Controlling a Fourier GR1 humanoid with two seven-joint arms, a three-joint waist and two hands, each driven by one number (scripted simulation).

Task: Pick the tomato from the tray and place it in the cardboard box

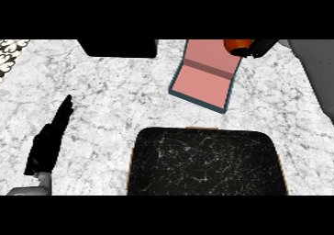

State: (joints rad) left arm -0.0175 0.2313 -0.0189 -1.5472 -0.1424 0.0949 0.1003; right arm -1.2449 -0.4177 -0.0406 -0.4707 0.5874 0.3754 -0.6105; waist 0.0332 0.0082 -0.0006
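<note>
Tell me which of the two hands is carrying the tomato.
The right hand, at the view's top right, curled round the orange-red tomato; the left hand rests open, holding nothing.

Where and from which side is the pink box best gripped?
Probably grip the cardboard box at its near end, from above, across its narrow width: it is long and open-topped with thin teal walls. The right hand and tomato crowd its far end.

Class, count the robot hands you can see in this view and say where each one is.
2. The left robot hand rests open at the lower left of the white marble counter. The right robot hand is at the top right edge, curled on the round orange-red tomato, and mostly cut off.
</note>
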